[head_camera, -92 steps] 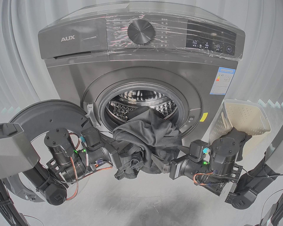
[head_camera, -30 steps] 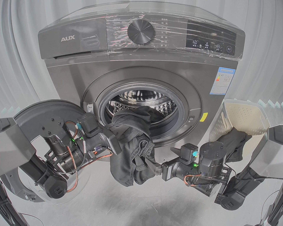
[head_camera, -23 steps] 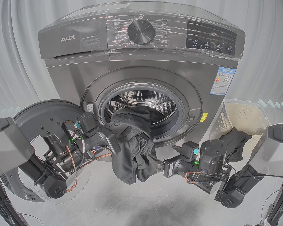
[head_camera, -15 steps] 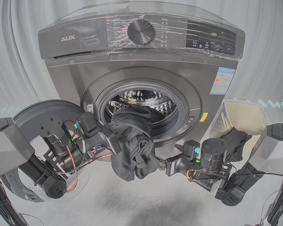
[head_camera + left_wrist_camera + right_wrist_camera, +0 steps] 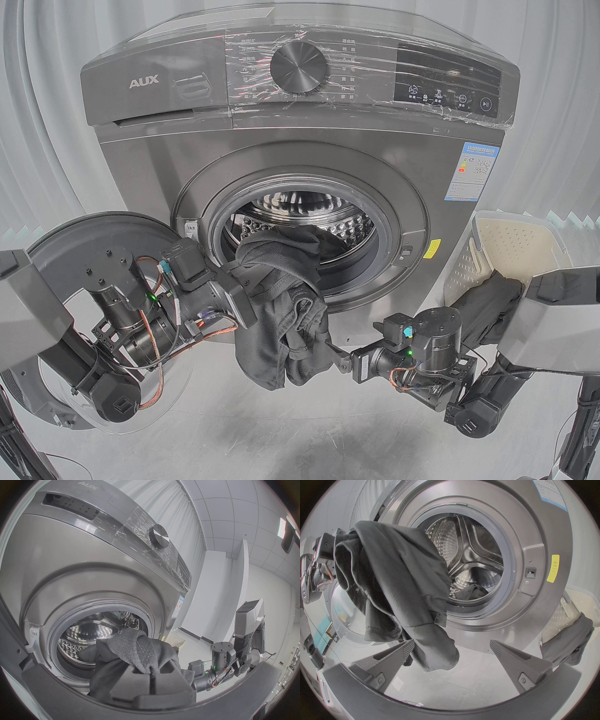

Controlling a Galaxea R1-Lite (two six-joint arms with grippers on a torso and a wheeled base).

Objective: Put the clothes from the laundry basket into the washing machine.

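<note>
A dark grey garment (image 5: 281, 312) hangs from the lower left rim of the washing machine's drum opening (image 5: 350, 247) toward the floor. My left gripper (image 5: 250, 284) is shut on its upper fold; the pads (image 5: 168, 680) pinch the cloth (image 5: 134, 642). My right gripper (image 5: 332, 355) sits low beside the garment's hanging end, open, its fingers (image 5: 393, 661) spread wide with the cloth's lower tip (image 5: 437, 658) between them, unheld. A small dark cloth (image 5: 472, 591) lies inside the drum. The cream laundry basket (image 5: 525, 247) stands at the right with another dark garment (image 5: 490, 309) draped over its edge.
The machine's round door (image 5: 94, 244) stands swung open at the left, behind my left arm. The basket leans against the machine's right front. Bare grey floor (image 5: 300, 431) lies below both arms. White curtains hang behind the machine.
The right gripper has let go of the garment and barely moved. The left has lifted its hold to the drum's rim, so the cloth now hangs from it alone.
</note>
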